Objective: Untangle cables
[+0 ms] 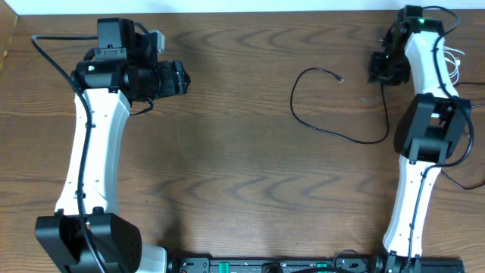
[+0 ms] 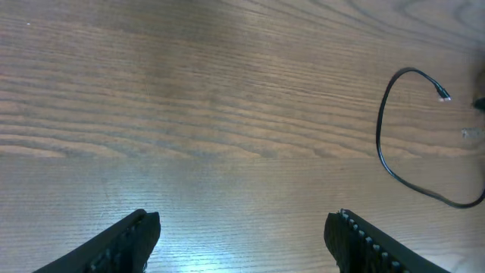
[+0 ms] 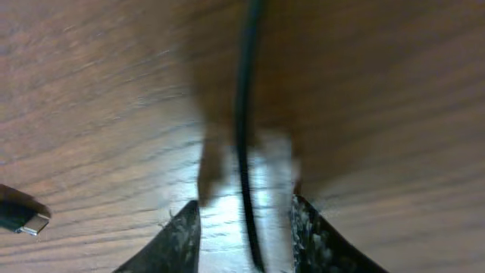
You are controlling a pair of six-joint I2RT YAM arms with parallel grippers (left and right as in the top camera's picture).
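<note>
On the right half of the wooden surface (image 1: pixel 242 167), a thin black cable (image 1: pixel 297 106) lies in an open loop, its small plug end pointing right and its other end running up to the right gripper (image 1: pixel 379 72) at the far right. From the right wrist, this cable (image 3: pixel 244 114) runs straight between the two fingertips (image 3: pixel 182 235). The jaws are partly spread, with a gap on either side of it, so nothing is pinched. A small plug (image 3: pixel 21 220) with a silver tip (whose cable is out of frame) lies on the wood to the left of those fingers. A white cable (image 1: pixel 457 67) shows at the far right edge, beside the right arm. The left gripper (image 1: pixel 178 78) sits at the far left, well apart from the cables. Its jaws are spread wide over bare wood, holding nothing.
</note>
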